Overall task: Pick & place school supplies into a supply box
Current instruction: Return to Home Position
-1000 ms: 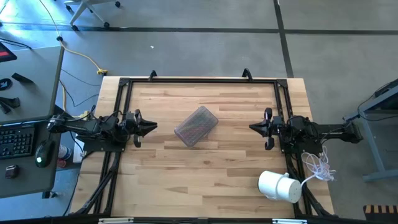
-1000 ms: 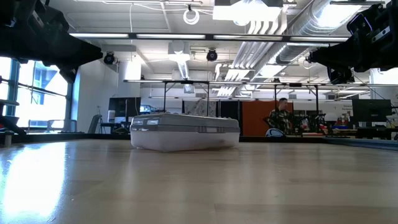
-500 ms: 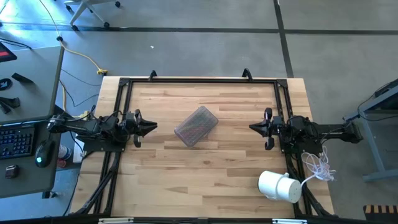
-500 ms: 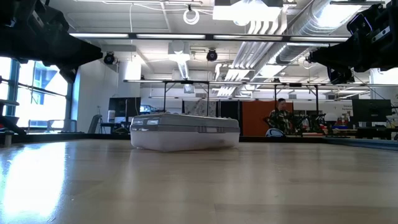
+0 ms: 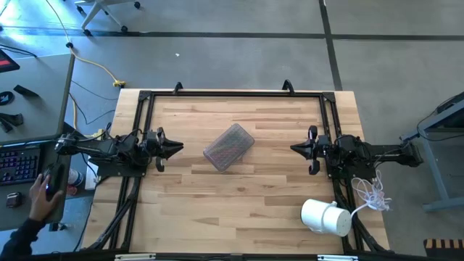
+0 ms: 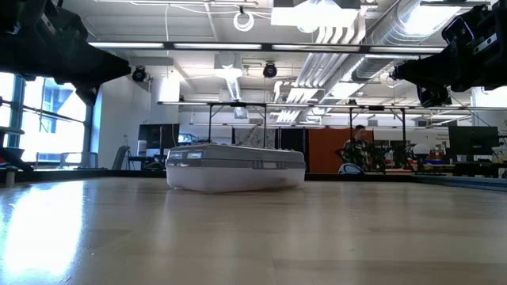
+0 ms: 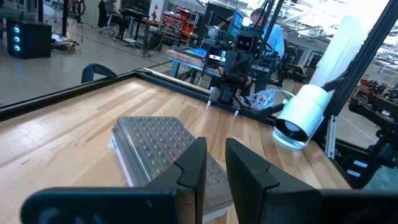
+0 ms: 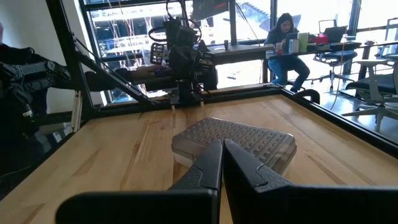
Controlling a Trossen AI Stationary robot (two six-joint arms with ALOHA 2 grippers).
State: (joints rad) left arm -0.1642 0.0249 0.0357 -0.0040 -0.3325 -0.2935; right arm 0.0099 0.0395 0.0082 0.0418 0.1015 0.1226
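The supply box (image 5: pixel 228 146) lies flat on its base in the middle of the table, its ribbed greyish lid closed; it also shows in the low view (image 6: pixel 236 166) and both wrist views (image 7: pixel 161 149) (image 8: pixel 239 140). No pens, pencils, markers or scissors show anywhere. My left gripper (image 5: pixel 177 148) (image 7: pixel 216 168) hovers over the table to the box's left, pointing at it, fingers shut but for a narrow slit. My right gripper (image 5: pixel 295 148) (image 8: pixel 222 158) hovers to the box's right, also pointing at it, fingers shut.
A white cylinder (image 5: pixel 325 217) lies near the table's near right corner, beside a white cord (image 5: pixel 373 194). A black frame rail (image 5: pixel 232 94) runs round the table. A person's hand (image 5: pixel 40 196) is on the desk left of the table. Bare wood surrounds the box.
A person's hand has come onto the mouse on the desk left of the table. Both arms and the box have kept still.
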